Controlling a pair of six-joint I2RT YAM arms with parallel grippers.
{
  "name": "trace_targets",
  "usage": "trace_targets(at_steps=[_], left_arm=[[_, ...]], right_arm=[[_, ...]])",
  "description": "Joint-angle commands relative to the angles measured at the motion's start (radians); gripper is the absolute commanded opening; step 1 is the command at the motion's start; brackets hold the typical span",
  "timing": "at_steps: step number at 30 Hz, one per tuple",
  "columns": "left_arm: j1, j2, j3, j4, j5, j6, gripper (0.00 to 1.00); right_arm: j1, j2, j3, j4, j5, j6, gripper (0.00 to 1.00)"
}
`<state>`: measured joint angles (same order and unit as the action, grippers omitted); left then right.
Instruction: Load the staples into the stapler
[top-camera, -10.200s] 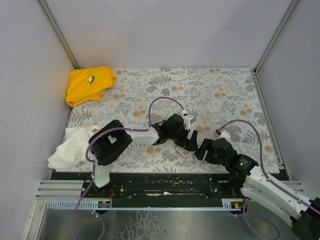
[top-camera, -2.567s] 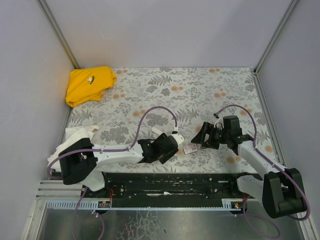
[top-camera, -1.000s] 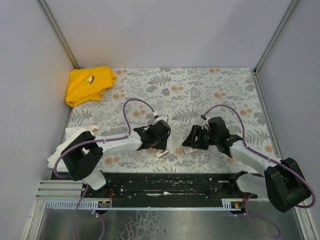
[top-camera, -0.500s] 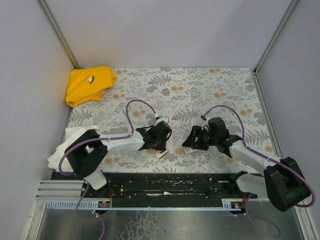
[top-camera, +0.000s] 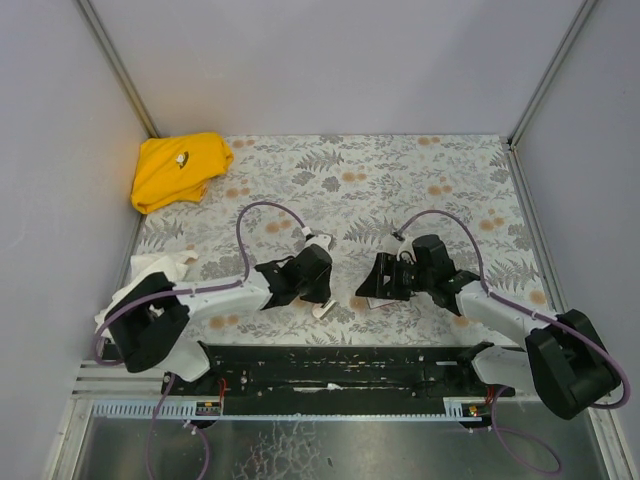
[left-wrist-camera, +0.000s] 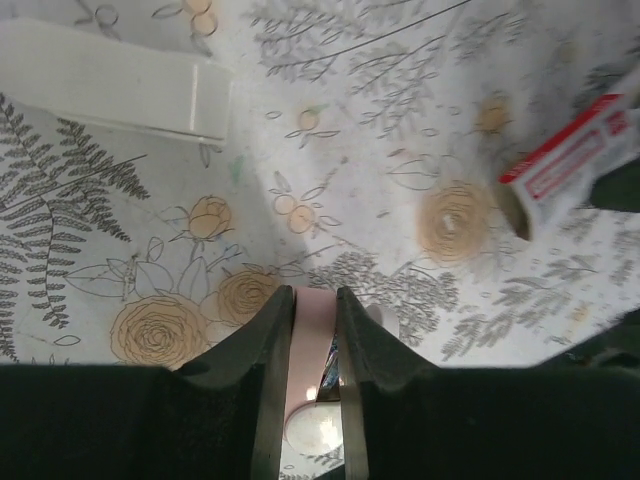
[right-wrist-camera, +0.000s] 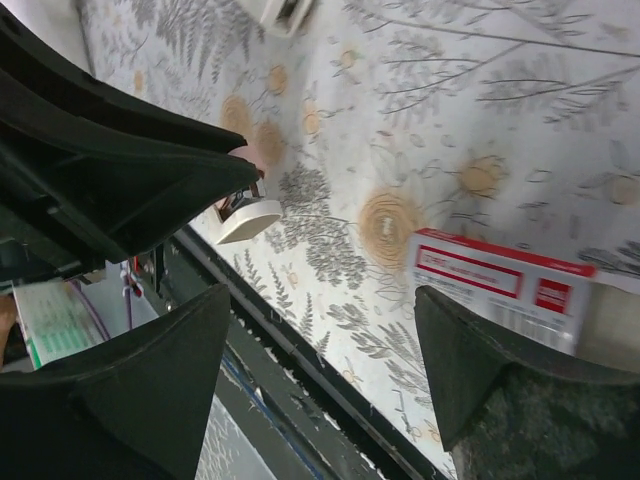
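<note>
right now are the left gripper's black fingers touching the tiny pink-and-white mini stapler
Touching. Left wrist view: left gripper fingers pinch the pink-and-white stapler, no gap either side.

Top view, 12 o'clock being the far wall. Stapler (top-camera: 322, 309) is lying on the mat (top-camera: 420, 180) toward 6 o'clock of its centre, close to the near edge. It is sitting between the fingers of the left gripper (left-wrist-camera: 316, 305), touching both. Staple box (top-camera: 367, 302) is lying just beside it at 3 o'clock, apart from it. Right gripper (right-wrist-camera: 322, 300) is hanging close over the box from its 2 o'clock side. Far cloth (top-camera: 178, 168) is resting in the 10 o'clock corner. Near cloth (top-camera: 150, 275) is lying at 8 o'clock, overlapping the mat's left edge.
</note>
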<state>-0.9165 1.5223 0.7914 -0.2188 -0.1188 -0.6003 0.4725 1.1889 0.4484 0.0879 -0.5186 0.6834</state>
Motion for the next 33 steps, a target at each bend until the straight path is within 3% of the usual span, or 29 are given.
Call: trace_targets(at_steps=[1, 13, 15, 21, 25, 33], left_arm=[[-0.027, -0.102, -0.035, 0.171, 0.008, 0.054, 0.00], [-0.075, -0.175, -0.056, 0.214, -0.044, 0.082, 0.00], [-0.081, -0.177, -0.055, 0.214, -0.052, 0.078, 0.00], [-0.085, -0.212, -0.071, 0.218, -0.106, 0.035, 0.00], [-0.077, -0.251, -0.093, 0.207, -0.165, -0.017, 0.00], [0.079, -0.311, -0.123, 0.213, 0.007, -0.084, 0.12]], right_arm=[[0.064, 0.034, 0.061, 0.079, -0.077, -0.026, 0.82], [0.205, 0.167, 0.138, 0.161, -0.023, 0.012, 0.79], [0.215, 0.178, 0.134, 0.180, -0.023, 0.024, 0.72], [0.219, 0.182, 0.107, 0.237, -0.042, 0.064, 0.26], [0.219, 0.135, 0.101, 0.194, 0.020, 0.062, 0.04], [0.219, -0.010, 0.150, 0.029, 0.153, -0.076, 0.00]])
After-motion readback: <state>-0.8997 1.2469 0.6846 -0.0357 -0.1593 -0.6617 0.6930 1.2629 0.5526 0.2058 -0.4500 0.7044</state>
